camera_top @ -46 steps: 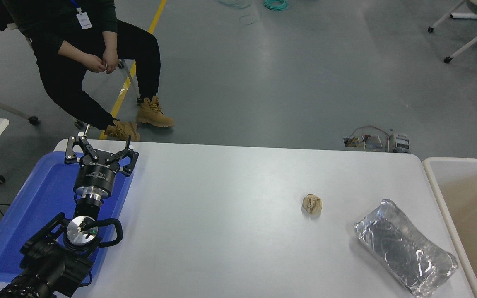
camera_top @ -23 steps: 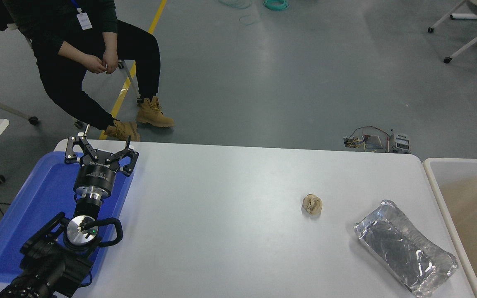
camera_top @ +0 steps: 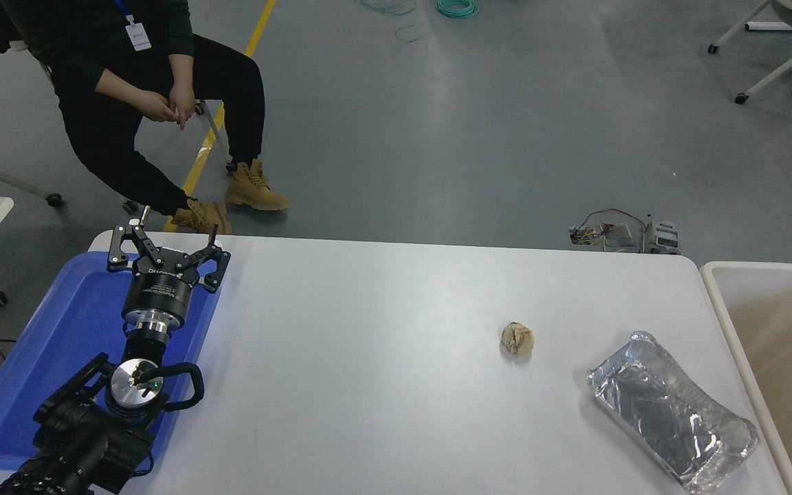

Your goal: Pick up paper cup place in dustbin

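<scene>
Left claw (camera_top: 168,249) (fingers spread, empty) over blue tray (camera_top: 59,344), well apart from dustbin (camera_top: 719,302).

1. A white table (camera_top: 382,357) fills the lower half of the view.
2. A flat blue plastic tray (camera_top: 45,357) lies at its left end.
3. A crumpled brown paper ball (camera_top: 518,339) sits right of centre.
4. A silver foil tray (camera_top: 671,411) lies near it, towards the table's right edge.
5. A person (camera_top: 135,89) in dark clothes and tan boots sits beyond the far left corner.

Table (camera_top: 382,385): white. Tray (camera_top: 45,357), lower left: blue. Paper ball (camera_top: 518,339): brown. Foil tray (camera_top: 671,411), lower right: silver. Bin (camera_top: 733,323), right edge: off-white rim, beige walls.
</scene>
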`<act>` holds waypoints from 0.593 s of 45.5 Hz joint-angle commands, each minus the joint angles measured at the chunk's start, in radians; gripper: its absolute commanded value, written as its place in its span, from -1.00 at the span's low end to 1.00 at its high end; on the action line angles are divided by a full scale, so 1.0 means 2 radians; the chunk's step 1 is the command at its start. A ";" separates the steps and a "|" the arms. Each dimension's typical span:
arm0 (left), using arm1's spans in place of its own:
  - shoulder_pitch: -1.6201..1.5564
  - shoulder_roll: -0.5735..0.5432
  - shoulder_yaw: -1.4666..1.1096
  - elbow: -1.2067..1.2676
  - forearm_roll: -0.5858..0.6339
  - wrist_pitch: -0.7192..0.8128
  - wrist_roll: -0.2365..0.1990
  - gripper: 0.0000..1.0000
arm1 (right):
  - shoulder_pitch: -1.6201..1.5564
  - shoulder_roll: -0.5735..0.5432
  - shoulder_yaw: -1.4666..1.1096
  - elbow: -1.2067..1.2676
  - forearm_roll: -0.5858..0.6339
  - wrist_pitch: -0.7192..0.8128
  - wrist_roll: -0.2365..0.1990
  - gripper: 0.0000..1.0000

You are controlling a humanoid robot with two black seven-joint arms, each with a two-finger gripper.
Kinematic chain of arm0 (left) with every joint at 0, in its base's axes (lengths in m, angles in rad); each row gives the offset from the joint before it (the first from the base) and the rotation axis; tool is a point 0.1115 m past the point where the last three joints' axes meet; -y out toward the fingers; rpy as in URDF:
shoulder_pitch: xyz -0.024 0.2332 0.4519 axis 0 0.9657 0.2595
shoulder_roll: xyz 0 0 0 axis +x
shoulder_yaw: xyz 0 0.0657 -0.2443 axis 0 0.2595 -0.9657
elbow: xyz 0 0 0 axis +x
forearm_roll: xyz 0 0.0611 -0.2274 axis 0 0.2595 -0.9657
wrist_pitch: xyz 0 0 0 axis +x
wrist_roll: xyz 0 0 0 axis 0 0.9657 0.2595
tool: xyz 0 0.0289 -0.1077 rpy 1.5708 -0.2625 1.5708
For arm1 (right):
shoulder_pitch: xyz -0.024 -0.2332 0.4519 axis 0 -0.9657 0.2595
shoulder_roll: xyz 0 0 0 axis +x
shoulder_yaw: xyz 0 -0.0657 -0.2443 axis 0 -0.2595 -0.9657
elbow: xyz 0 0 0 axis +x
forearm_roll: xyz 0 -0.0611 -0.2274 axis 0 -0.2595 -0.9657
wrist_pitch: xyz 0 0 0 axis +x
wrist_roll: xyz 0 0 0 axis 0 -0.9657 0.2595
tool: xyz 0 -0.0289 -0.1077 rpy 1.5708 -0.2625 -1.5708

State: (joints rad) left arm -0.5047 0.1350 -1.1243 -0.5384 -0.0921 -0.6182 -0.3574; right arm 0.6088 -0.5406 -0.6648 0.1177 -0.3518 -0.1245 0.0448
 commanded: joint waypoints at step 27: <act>0.000 0.000 0.000 0.000 0.000 0.000 0.000 1.00 | -0.014 0.012 0.013 0.001 0.002 -0.013 0.001 0.12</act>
State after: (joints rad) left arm -0.5047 0.1347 -1.1243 -0.5384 -0.0921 -0.6182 -0.3574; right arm 0.5778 -0.5183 -0.6409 0.1190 -0.3489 -0.1390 0.0447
